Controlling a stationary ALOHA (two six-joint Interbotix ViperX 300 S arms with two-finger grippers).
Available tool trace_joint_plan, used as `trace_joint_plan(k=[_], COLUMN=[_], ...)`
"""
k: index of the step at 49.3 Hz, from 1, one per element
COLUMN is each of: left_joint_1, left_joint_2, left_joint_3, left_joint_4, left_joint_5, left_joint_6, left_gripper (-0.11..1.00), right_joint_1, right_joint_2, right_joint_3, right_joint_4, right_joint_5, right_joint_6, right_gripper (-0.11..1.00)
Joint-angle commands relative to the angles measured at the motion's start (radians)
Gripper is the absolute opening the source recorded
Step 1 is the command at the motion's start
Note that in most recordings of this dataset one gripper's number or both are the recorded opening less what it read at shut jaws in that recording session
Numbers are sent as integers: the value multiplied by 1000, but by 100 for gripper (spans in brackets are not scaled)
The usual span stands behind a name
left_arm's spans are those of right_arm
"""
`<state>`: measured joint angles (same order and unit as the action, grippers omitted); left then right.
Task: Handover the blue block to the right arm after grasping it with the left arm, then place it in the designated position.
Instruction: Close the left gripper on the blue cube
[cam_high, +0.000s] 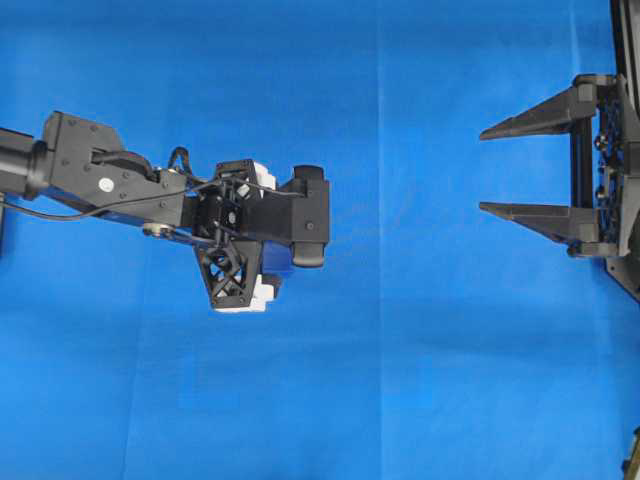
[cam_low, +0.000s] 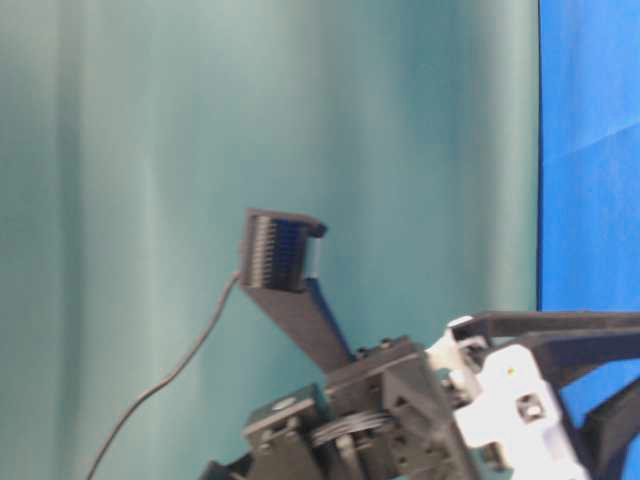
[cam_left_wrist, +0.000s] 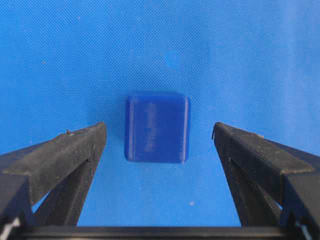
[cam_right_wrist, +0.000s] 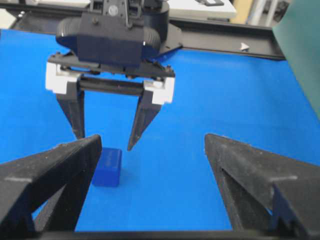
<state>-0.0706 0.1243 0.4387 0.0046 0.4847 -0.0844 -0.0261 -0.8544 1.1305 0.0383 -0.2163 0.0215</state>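
Blue cloth covers the desk (cam_high: 430, 380), and my left tool (cam_left_wrist: 159, 137) hangs spread wide over the blue block (cam_left_wrist: 157, 128), which lies flat between the tips, touching neither. I'd sink straight down, keep it centred, then pinch its flat sides. Small, dark, round-edged cube. My right tool (cam_high: 483, 170) waits spread, well apart.

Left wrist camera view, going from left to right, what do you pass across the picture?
One black finger of the left gripper → the blue block lying on the blue cloth, clear of both fingers → the other black finger.
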Motion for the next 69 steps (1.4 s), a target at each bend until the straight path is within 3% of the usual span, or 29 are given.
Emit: trace_joint_plan(k=[1, 19, 41, 46, 52, 69], left_joint_1=[-3, 0, 2, 2, 2, 2], left_joint_2=[-5, 83, 109, 112, 110, 110], left_joint_3=[-6, 8, 6, 2, 2, 0], left_joint_4=[0, 3, 6, 9, 12, 12], left_joint_5=[-18, -92, -95, -95, -92, -86], left_joint_6=[2, 5, 11, 14, 14, 6], left_gripper=[91, 91, 90, 79, 46, 46], right_joint_1=[-3, -3, -3, -3, -3, -5], right_joint_2=[3, 3, 3, 5, 5, 8], right_joint_3=[-21, -21, -21, -21, -21, -21], right_joint_4=[3, 3, 3, 3, 3, 3], right_joint_5=[-8, -8, -9, -9, -9, -9], right_joint_6=[0, 0, 0, 0, 0, 0], right_gripper=[98, 98, 98, 98, 98, 98])
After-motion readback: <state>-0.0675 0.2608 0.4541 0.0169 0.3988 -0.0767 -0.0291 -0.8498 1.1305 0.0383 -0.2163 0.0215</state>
